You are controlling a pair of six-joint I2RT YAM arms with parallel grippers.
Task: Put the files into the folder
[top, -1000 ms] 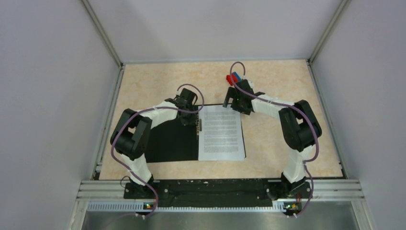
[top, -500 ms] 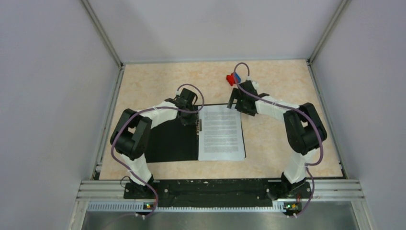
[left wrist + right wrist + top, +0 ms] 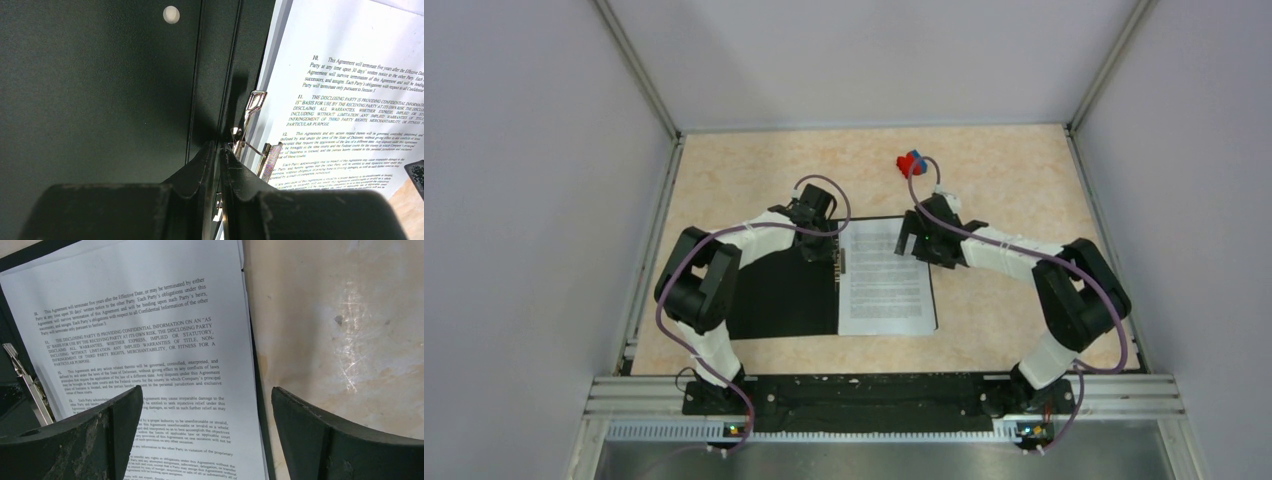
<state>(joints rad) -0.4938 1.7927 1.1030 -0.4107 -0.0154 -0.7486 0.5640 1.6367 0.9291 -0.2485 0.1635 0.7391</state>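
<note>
Left tool (image 3: 218, 146) pinches the metal clip (image 3: 255, 100), clear only in wrist view; right tool (image 3: 205, 392) gapes over files (image 3: 150, 315).

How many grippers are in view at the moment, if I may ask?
2, none hidden. The left gripper is closed on the folder's metal clip; the right gripper, open, hovers over the files' right edge.
</note>
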